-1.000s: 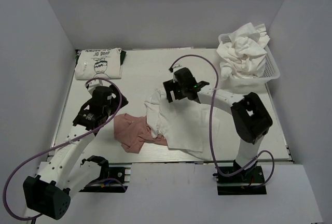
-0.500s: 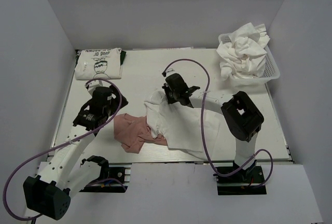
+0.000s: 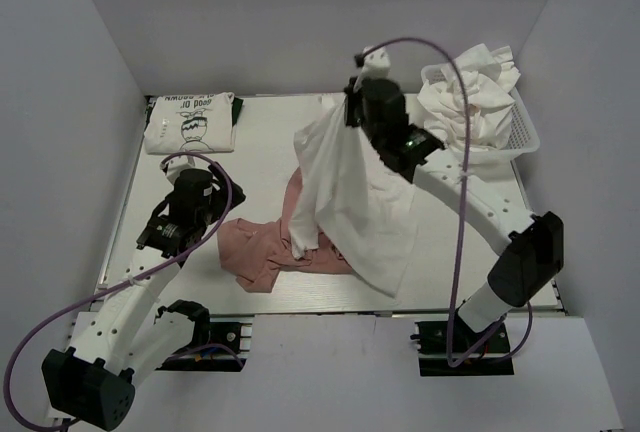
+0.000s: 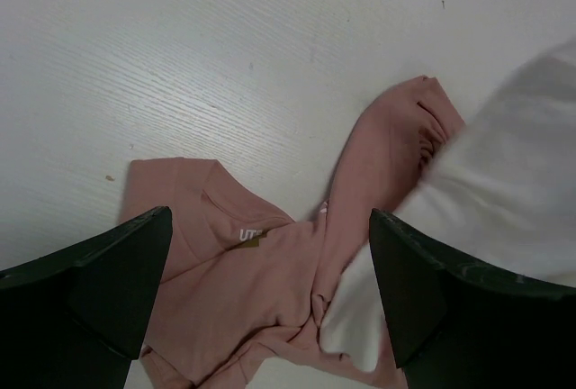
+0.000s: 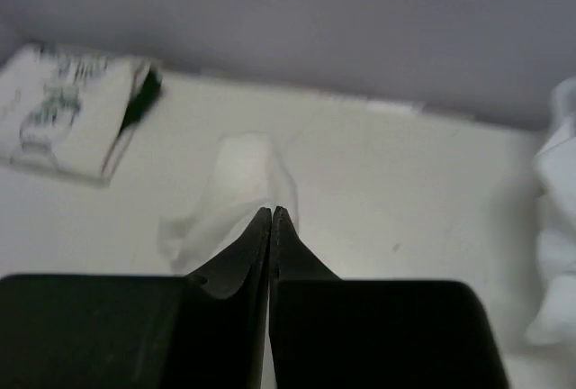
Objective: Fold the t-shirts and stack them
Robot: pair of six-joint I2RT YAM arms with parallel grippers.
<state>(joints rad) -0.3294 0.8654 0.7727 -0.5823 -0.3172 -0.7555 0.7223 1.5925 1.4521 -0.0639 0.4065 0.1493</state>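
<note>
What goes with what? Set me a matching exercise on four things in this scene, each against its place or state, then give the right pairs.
Things
1. plain white t-shirt
2. pink t-shirt
3. printed t-shirt
4. basket

Places or states
A. folded flat at the far left
B. holds crumpled white cloth at the far right
C. hangs from the shut right gripper
D. lies rumpled and unfolded, partly under white fabric

Pairs: 1-C, 2-D, 3-A, 4-B
</note>
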